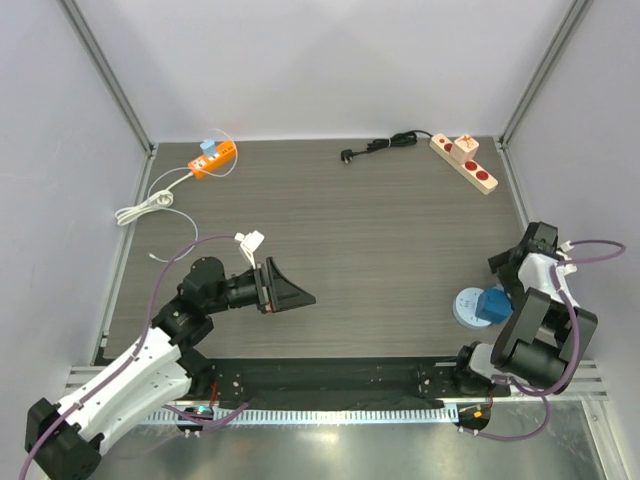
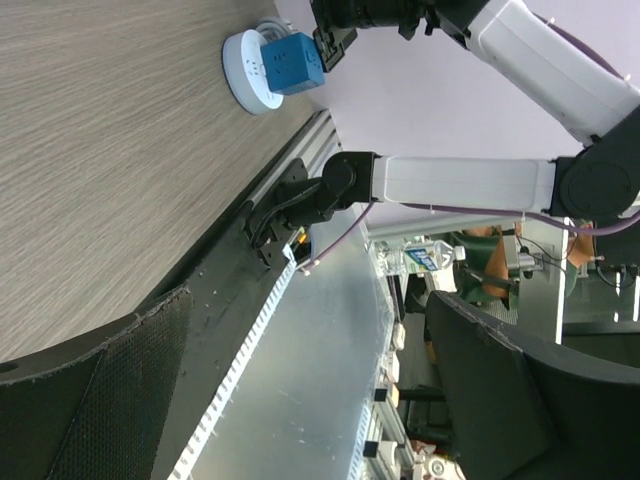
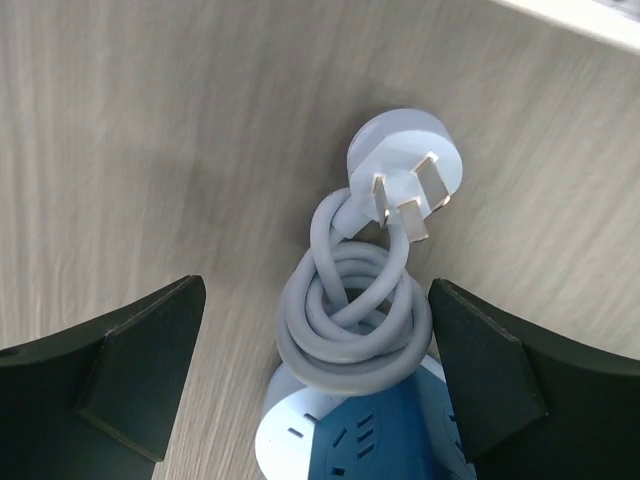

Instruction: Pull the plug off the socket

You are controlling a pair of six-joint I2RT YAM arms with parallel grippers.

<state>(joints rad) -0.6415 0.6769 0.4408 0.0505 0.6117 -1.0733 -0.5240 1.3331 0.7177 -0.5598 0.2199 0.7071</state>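
Your left arm (image 1: 130, 372) is built of white moulded shells set between round black joint housings. A thin purple cable (image 1: 200, 240) loops along it, and a small white connector (image 1: 249, 240) sits at the wrist. Your right arm (image 1: 535, 320) is the same make, with white links and black joints, and a second purple cable (image 1: 600, 243) arches off its side. Both arms end in black, wedge-shaped jaws. On the left pair you can see a fine mesh-like texture on the inner face.

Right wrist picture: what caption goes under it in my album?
Open right gripper over a coiled pale grey cable, its three-pin plug lying on the wood-grain table by a round blue-and-white socket.
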